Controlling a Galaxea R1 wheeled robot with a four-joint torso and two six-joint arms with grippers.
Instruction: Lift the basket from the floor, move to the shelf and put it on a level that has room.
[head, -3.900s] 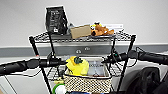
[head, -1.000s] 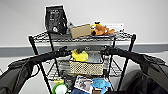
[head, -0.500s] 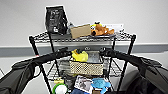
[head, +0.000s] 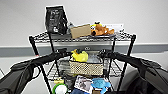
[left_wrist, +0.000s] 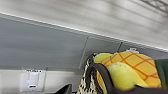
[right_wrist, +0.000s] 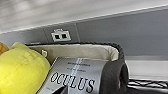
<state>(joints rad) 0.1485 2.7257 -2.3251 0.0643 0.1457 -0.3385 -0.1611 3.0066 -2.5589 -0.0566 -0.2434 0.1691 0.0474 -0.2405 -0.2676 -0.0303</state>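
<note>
Basket (yellow plush inside) sits within the shelf.

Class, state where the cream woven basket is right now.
In the head view the basket sits mid-frame between the two arms, inside the shelf, on the tier below the top one, above the cluttered lower tier.

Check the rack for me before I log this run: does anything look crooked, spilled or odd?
Nothing spilled. The basket sits level on the rack, between both arms. It is heaped: a yellow soft toy bulges above its rim. A black bag on top leans slightly.
</note>
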